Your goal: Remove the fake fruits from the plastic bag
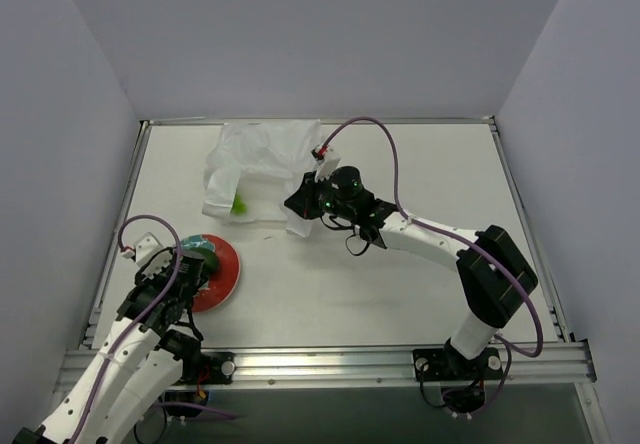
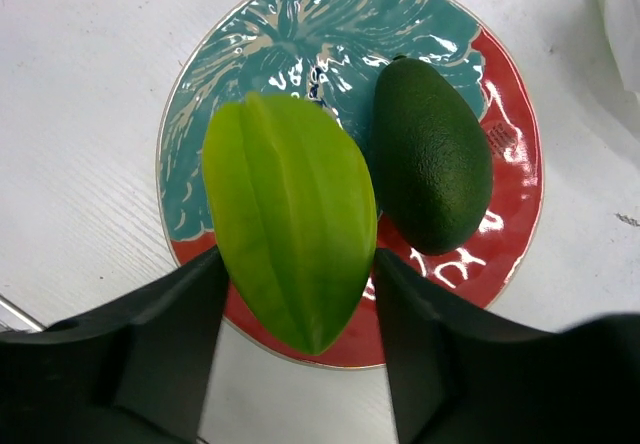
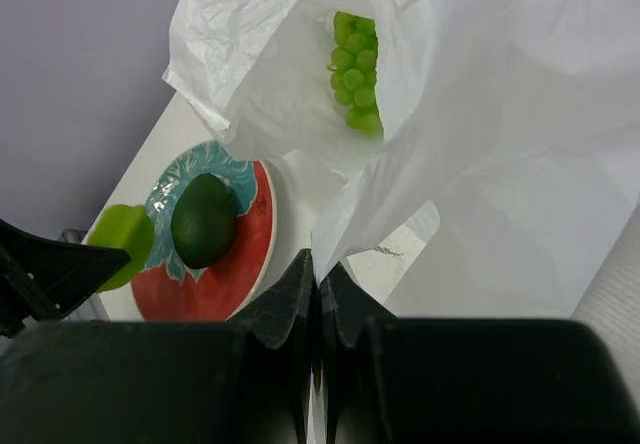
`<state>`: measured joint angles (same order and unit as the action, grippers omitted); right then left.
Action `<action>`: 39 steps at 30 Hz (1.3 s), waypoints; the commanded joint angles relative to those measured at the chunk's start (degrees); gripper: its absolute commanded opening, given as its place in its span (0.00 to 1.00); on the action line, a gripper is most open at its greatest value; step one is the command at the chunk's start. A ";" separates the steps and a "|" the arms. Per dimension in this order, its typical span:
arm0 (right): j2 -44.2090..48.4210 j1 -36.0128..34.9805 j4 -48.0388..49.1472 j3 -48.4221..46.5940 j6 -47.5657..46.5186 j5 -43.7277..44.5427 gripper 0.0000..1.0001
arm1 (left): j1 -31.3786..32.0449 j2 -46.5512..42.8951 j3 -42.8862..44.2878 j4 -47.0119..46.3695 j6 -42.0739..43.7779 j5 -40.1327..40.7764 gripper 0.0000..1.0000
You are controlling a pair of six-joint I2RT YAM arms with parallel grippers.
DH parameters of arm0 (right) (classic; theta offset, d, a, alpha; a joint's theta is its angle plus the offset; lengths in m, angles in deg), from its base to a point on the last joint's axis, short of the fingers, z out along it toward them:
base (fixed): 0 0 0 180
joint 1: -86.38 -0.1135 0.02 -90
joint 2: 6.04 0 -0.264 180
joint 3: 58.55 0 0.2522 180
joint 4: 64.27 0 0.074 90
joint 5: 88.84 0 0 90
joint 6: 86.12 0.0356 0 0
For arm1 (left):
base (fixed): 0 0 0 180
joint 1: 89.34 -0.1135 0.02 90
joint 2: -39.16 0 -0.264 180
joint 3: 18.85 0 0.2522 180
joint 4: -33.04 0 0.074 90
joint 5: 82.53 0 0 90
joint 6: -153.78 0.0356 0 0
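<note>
My left gripper [image 2: 297, 256] is shut on the yellow-green ridged fruit [image 2: 290, 214], its fingers against both sides, just over the red-rimmed plate [image 2: 510, 164]. The dark green round fruit [image 2: 430, 154] lies on the plate beside it. Across the table, my right gripper [image 3: 320, 264] is shut on a fold of the white plastic bag [image 3: 480, 164] and holds the film up. A light green grape bunch [image 3: 355, 74] lies inside the bag's open mouth. From above, the grapes [image 1: 240, 204] show through the bag [image 1: 260, 159], left of the right gripper [image 1: 303, 204].
The plate [image 1: 225, 274] sits at the near left of the white table, close to the left arm's base. The bag lies at the far middle, near the back wall. Grey walls close in the table on three sides.
</note>
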<state>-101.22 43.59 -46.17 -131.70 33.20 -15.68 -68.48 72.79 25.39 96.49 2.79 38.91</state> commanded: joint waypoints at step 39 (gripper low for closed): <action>5.70 0.95 1.28 3.59 -2.95 0.49 0.00 | 14.65 49.32 29.98 -32.37 15.99 4.76 0.38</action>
<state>-98.57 43.99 -47.83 -128.34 30.65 -15.33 -53.42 119.50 50.99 68.69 15.95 38.56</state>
